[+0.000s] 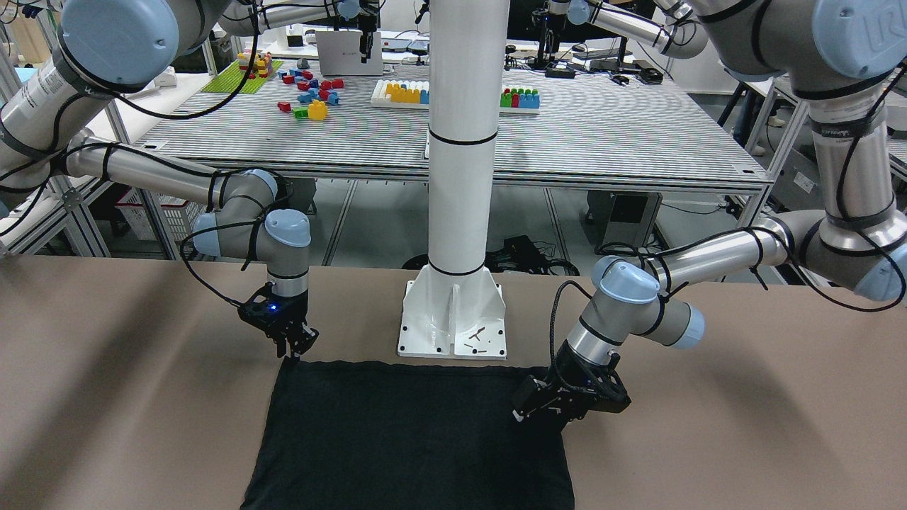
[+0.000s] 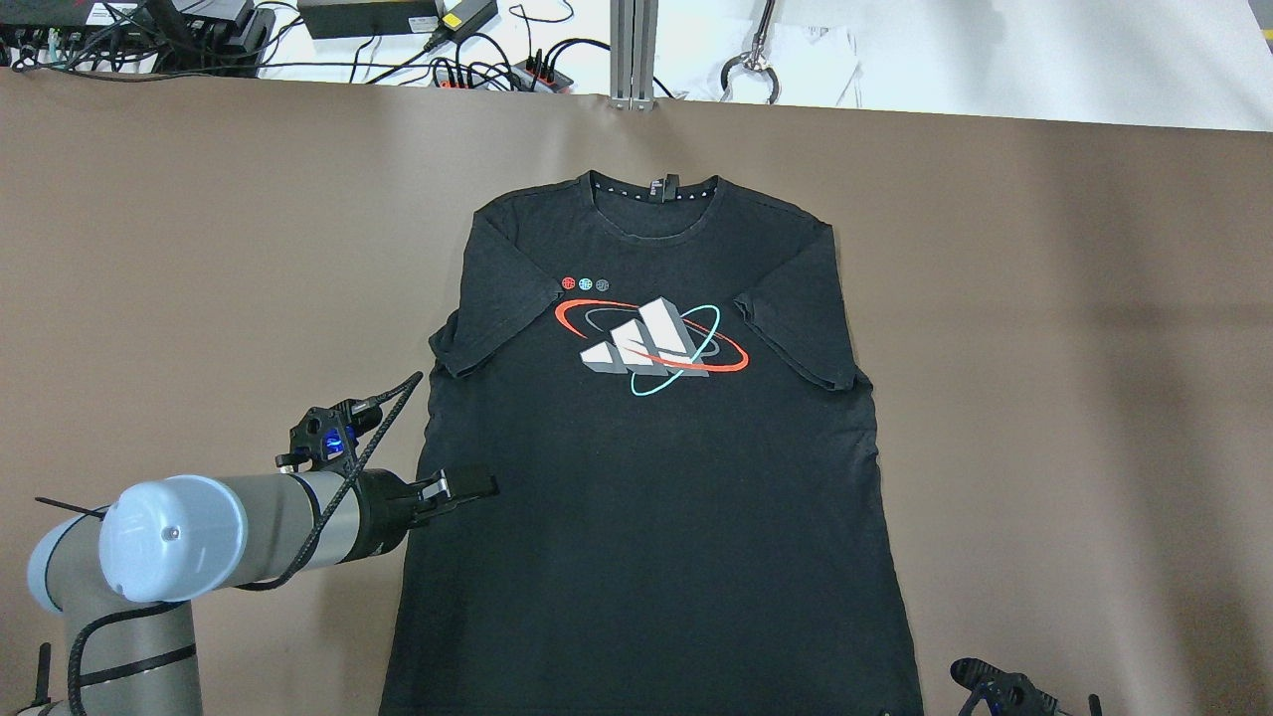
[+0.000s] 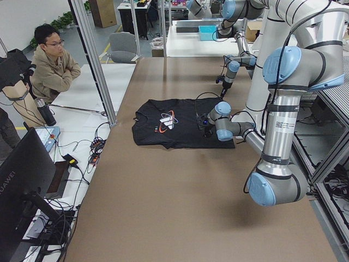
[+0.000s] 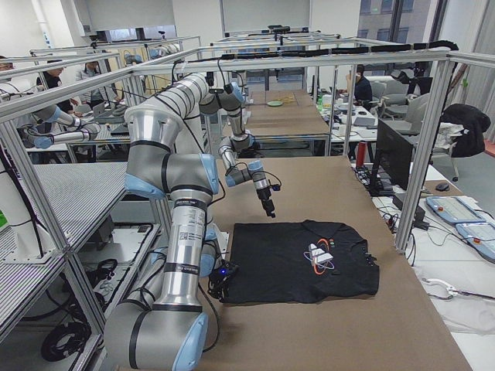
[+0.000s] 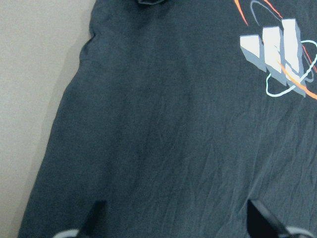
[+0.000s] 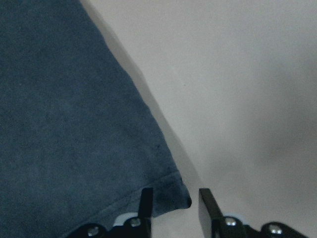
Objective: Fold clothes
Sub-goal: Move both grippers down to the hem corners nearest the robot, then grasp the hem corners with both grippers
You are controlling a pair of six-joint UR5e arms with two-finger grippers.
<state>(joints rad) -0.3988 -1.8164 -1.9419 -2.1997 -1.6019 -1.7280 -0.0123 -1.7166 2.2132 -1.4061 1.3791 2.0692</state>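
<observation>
Fold barely begun: right pincer [image 6: 174, 197], spread, straddles 5 o'clock hem corner of black printed cotton T-shirt [image 2: 646, 497]; left pincer [image 5: 177, 210], agape, hovers at 8 o'clock; pinching likely next.

One T-shirt [image 2: 646, 477], one table [image 2: 199, 249], two hands: left hand [image 2: 477, 487], right hand [image 1: 294, 352].

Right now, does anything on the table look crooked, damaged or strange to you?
Nothing serious stands out. The black T-shirt lies flat, print up, with only light creases. Its sleeves are not spread out: both lie turned down against the body. No tear or stain shows.
</observation>
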